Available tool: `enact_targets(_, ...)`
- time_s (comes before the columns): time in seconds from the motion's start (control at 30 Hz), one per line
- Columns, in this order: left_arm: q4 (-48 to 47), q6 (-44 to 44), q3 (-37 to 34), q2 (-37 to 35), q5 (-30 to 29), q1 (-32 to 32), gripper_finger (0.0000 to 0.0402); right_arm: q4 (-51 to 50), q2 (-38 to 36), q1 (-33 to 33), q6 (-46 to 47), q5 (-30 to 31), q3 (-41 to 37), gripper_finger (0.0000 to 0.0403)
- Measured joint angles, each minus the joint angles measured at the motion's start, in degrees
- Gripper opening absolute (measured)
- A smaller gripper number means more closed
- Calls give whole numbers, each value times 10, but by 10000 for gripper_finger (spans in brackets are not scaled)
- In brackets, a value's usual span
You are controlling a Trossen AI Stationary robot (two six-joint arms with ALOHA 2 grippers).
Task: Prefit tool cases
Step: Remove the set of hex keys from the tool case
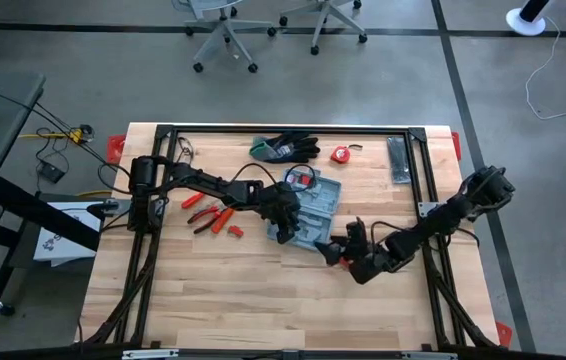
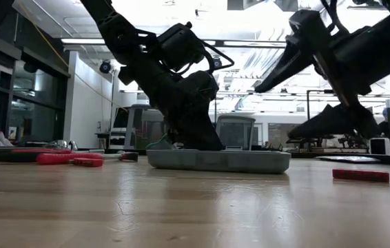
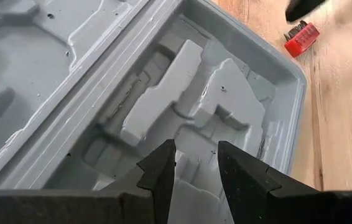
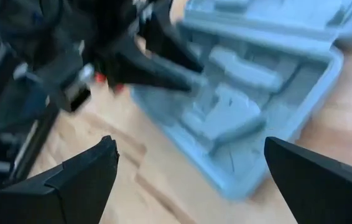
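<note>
High view first: the grey-blue hinged plastic tool case with its moulded recesses [image 1: 313, 208] lies open on the pale wooden worktop [image 1: 243, 290], and both arms crowd over it. Left end effector [image 1: 285, 228] sits right down in the near half of the case, fingers [image 3: 163, 171] parted only narrowly, and I see nothing between them (the left wrist view shows bare grey tray just ahead of the tips). Right end effector [image 1: 348, 248] hovers just beside the case's corner, spread wide and carrying nothing; its wrist view has the case lying directly ahead of the fingers, with the left arm's tips poking in from beyond.

A small red block of bits [image 1: 347, 262] lies on the worktop right by the right end effector; red-handled pliers [image 1: 206, 215] wait farther out behind the left arm, well apart from the case.

My read: we're early in the fitting, near half empty, left arm steadying or probing a recess. Next move, I'd say, asks the right end effector to drop onto that red block, close, and carry it across to a matching recess without knocking the left arm.
</note>
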Motion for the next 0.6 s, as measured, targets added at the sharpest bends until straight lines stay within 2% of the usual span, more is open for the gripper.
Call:
enact_targets(0.13,0,0,0,0,0,0,115,1,0,-11,-13,-35,0,390)
enact_targets(0.37,0,0,0,0,0,0,115,23,0,-29,-62,-58,0,390)
enact_targets(0.6,2,0,0,0,0,0,115,69,0,-54,-118,-138,0,390)
